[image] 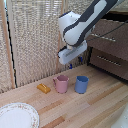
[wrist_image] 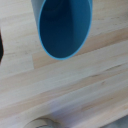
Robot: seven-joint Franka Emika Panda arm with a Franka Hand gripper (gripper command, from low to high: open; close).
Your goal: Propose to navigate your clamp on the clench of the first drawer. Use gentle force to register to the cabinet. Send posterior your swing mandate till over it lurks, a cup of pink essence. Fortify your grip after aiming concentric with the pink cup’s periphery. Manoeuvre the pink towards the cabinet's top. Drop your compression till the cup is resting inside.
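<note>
exterior view shows the clamp point(image: 74, 63) hovering above the mugs, its finger state impossible to tell, with the pink cup point(image: 62, 84) standing upright on the table point(image: 95, 107) below the fingers, beside the blue mug point(image: 81, 84).

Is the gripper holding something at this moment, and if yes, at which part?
Nothing is held. The gripper hangs in the air above the pink cup and blue cup, touching neither; both cups stand on the wooden table.

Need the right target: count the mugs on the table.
2: the pink cup stands beside the blue mug on the exterior view's right; the wrist view shows only the blue mug.
</note>
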